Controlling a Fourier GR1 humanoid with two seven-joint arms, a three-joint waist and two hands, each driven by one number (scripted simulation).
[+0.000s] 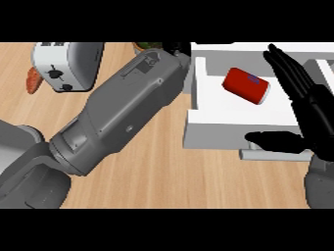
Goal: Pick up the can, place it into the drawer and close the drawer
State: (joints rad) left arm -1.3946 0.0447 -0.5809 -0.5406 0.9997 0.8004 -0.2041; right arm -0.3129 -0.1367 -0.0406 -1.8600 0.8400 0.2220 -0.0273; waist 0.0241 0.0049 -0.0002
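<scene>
A red can lies on its side inside the open white drawer, toward the back of it. My right hand stands open over the drawer's right side, fingers straight and pointing away, thumb stretched left above the drawer's front wall. It does not touch the can. My left forearm crosses the counter from the lower left up to the drawer's back left corner. Only a black sliver of my left hand shows there at the picture's upper edge.
A silver toaster stands at the back left, with a reddish-orange object beside its left side. Something green peeks out behind my left forearm. Wooden counter stretches in front of the drawer.
</scene>
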